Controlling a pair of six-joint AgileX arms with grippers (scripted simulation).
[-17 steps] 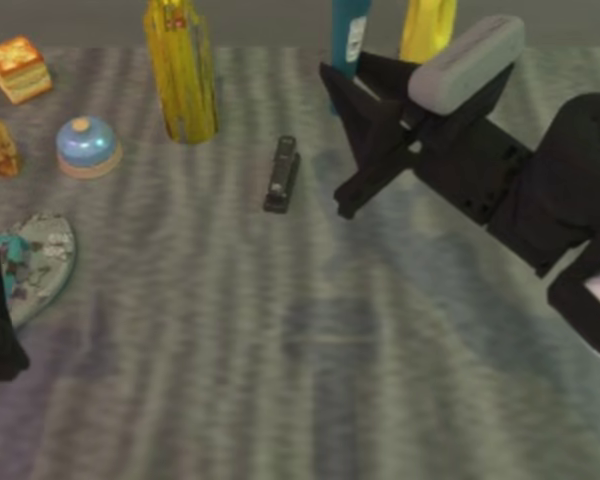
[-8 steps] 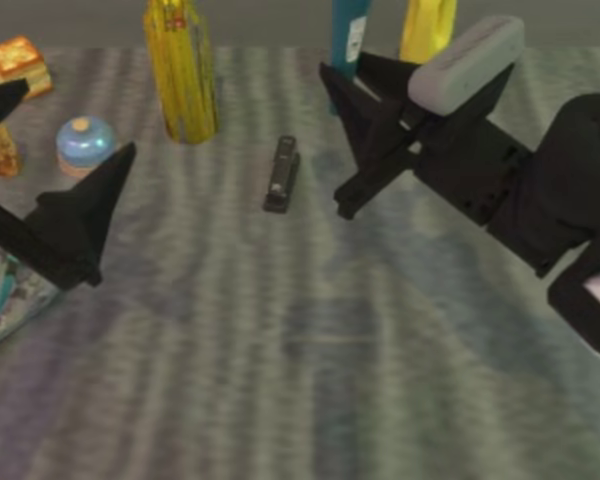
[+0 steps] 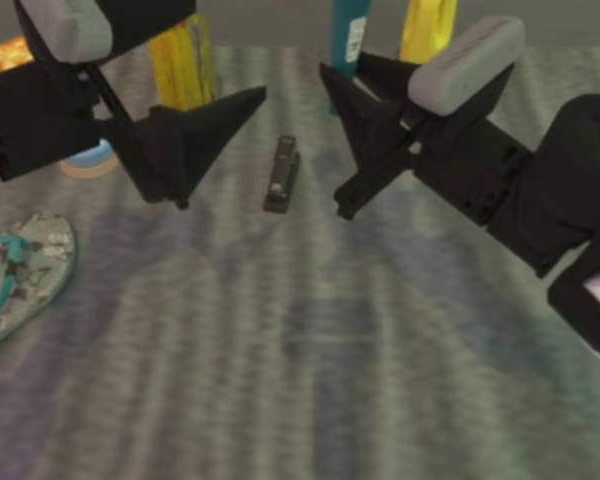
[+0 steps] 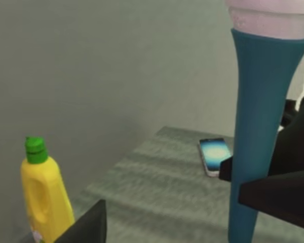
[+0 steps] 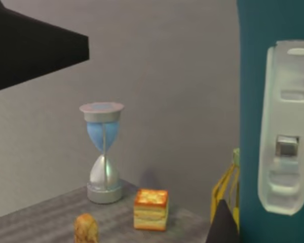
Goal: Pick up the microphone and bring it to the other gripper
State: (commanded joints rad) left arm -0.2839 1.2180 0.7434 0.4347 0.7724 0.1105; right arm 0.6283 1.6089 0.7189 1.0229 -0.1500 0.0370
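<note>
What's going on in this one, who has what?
The right end effector holds the microphone upright above the far middle of the table, its fingers on either side of the teal handle. The left end effector is open and points towards it from the left, not touching the microphone. A black stapler lies on the table between the two. The handover is not yet made.
</note>
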